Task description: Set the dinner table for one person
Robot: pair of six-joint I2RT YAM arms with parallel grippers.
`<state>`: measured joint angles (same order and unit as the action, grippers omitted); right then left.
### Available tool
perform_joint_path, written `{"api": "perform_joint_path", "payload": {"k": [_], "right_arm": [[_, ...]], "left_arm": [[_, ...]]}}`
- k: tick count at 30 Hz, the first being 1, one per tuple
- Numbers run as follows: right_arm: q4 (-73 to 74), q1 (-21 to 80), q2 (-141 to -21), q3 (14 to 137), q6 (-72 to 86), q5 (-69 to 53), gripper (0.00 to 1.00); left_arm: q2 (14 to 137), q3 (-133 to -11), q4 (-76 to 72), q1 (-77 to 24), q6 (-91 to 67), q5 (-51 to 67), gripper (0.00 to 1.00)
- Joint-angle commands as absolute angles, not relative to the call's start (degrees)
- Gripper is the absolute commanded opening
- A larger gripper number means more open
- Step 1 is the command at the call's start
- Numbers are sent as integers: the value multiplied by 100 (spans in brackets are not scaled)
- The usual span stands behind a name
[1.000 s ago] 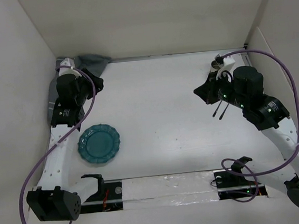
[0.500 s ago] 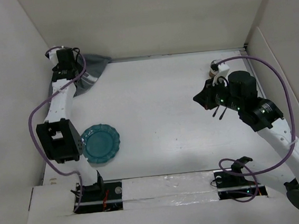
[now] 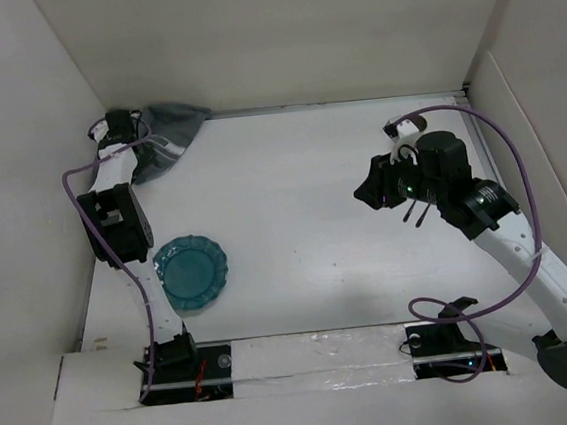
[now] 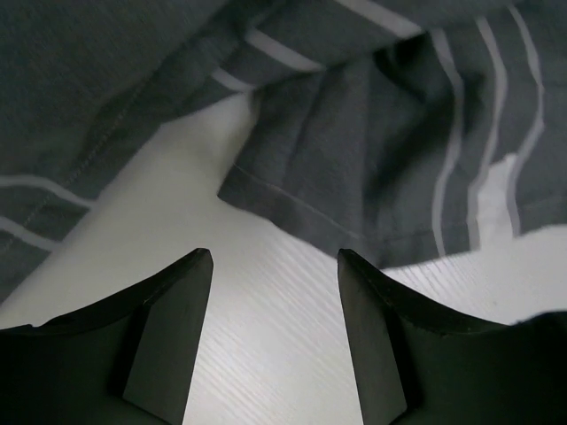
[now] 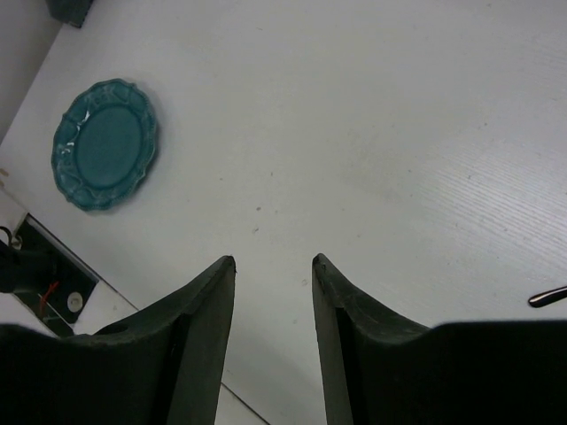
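Note:
The white dinner table [image 3: 291, 182] carries a crumpled dark grey striped cloth placemat [image 3: 173, 125] in the far left corner. A teal scalloped plate [image 3: 191, 274] lies near the front left. Two dark cutlery handles [image 3: 414, 211] lie at the right, partly under the right arm. My left gripper [image 3: 131, 137] is open and empty at the cloth's edge. In the left wrist view the cloth [image 4: 372, 150] lies just beyond my gripper [image 4: 275, 257], with bare table between the fingers. My right gripper [image 3: 365, 191] is open and empty above the table. The right wrist view shows my gripper [image 5: 273, 259] and the plate [image 5: 104, 144].
White walls close in the table on the left, back and right. A small object [image 3: 403, 131] stands behind the right wrist, mostly hidden. A cutlery tip [image 5: 547, 297] shows at the right edge of the right wrist view. Arm bases and cables sit along the near edge.
The left arm has folded its elbow back and brought its gripper down at the cloth in the far left corner. The right gripper has shifted a little left.

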<state>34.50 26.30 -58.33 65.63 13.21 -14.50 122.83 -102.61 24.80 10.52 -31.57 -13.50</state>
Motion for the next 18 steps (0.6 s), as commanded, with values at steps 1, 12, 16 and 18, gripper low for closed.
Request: {"api": "perform_joint_path", "payload": {"k": [1, 12, 16, 18], "right_arm": [[3401, 2610, -5809, 6724, 1213, -1608, 46], [3392, 2725, -6108, 7058, 1345, -1608, 46], [3393, 2725, -6135, 7128, 1362, -1547, 46], [3314, 2725, -6170, 7128, 1362, -1538, 46]], "left_arm": [[12523, -10888, 2548, 1248, -3191, -1292, 56], [13456, -11197, 2769, 1248, -3173, -738, 33], [13369, -11048, 2558, 1030, -3156, -212, 0], [13219, -10995, 2391, 766, -3112, -45, 0]]}}
